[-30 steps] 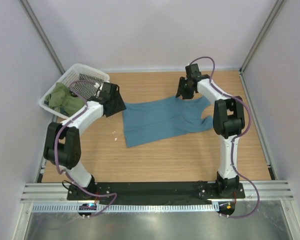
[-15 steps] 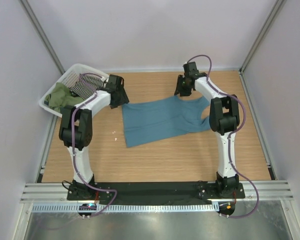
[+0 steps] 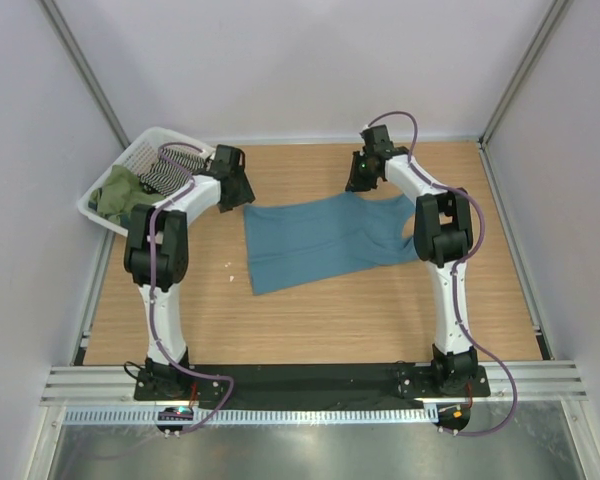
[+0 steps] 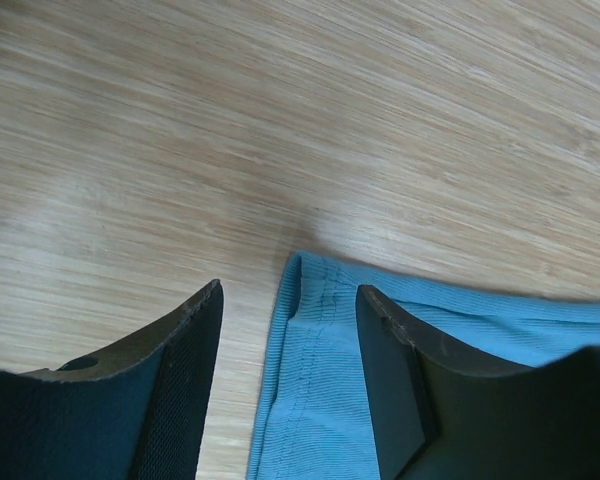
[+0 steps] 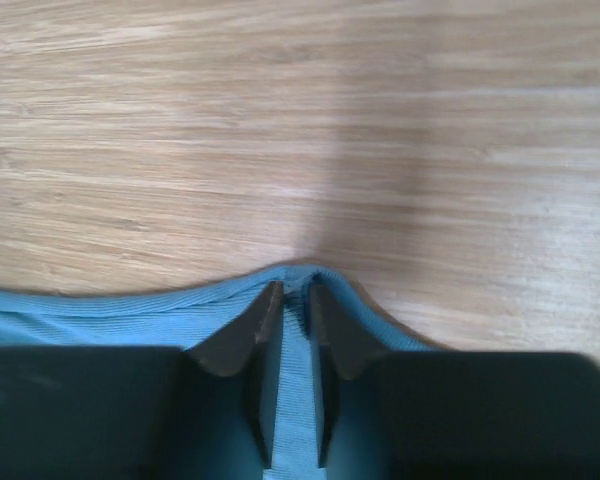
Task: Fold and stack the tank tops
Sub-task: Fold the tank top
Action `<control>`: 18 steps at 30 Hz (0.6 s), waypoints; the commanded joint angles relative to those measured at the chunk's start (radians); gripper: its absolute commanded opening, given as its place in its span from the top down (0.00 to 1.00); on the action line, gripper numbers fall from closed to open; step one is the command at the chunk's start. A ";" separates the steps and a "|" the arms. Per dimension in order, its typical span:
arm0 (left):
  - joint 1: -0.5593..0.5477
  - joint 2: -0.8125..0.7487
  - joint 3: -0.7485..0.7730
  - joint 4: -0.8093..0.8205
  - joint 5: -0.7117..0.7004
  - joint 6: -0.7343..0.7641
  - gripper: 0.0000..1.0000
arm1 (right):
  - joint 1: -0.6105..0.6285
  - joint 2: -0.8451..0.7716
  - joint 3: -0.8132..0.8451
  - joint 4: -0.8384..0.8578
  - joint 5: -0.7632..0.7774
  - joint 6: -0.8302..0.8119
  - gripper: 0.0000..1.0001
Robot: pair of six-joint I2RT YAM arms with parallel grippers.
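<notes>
The teal-blue tank top (image 3: 320, 240) lies spread flat on the wooden table. My left gripper (image 3: 242, 197) is at its far left corner. In the left wrist view this gripper (image 4: 290, 290) is open, its fingers straddling the stitched hem corner of the teal top (image 4: 320, 400). My right gripper (image 3: 358, 185) is at the top's far right edge. In the right wrist view it (image 5: 295, 290) has its fingers pinched on a raised ridge of the teal cloth (image 5: 100, 320). The olive-green tank top (image 3: 120, 195) sits crumpled in the basket at the far left.
A white laundry basket (image 3: 170, 135) stands at the table's far left corner, holding a striped garment (image 3: 170, 172) beside the olive top. A small white speck (image 3: 230, 264) lies on the wood left of the teal top. Enclosure walls ring the table.
The left arm has straightened and brought its gripper onto the teal top's far left corner. The right gripper's fingers have closed together on the cloth edge.
</notes>
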 commanded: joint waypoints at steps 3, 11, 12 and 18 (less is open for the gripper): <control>0.009 0.022 0.047 -0.006 0.014 0.018 0.45 | 0.007 -0.001 0.052 0.036 -0.034 -0.005 0.95; 0.009 0.060 0.080 -0.011 0.023 0.015 0.44 | 0.007 -0.049 -0.009 0.089 0.024 -0.002 0.99; 0.007 0.074 0.087 -0.012 0.023 0.015 0.44 | 0.006 -0.055 -0.027 0.105 0.023 0.000 0.99; 0.009 0.111 0.134 -0.020 0.034 0.012 0.77 | 0.006 -0.076 -0.063 0.133 0.027 0.001 0.99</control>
